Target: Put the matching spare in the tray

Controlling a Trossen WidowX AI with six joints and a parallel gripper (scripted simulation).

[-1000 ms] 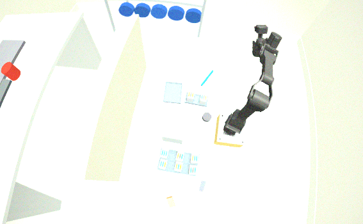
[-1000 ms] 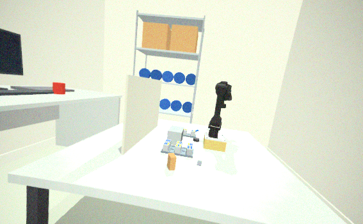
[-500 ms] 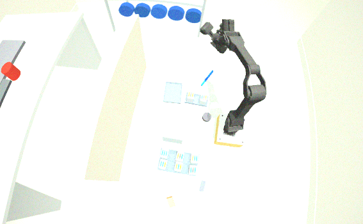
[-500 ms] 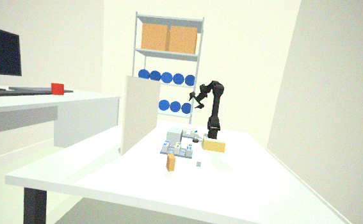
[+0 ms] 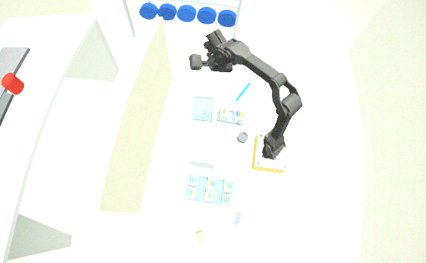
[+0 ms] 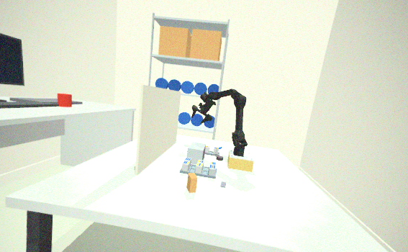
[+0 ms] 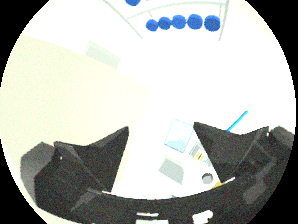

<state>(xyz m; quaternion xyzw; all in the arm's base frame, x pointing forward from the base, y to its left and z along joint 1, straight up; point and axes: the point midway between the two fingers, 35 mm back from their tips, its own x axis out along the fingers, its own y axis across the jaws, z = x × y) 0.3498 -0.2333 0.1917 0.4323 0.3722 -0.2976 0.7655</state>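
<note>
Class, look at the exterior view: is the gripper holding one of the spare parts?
No. The gripper hangs open and empty high above the table, while the spares sit in their holder below.

Cream walls enclose a white work table. At 12 o'clock stands a grey metal shelf rack bearing two tan cardboard boxes and rows of blue discs. At 9 o'clock, a white desk carries a dark monitor and a red cylinder.
</note>
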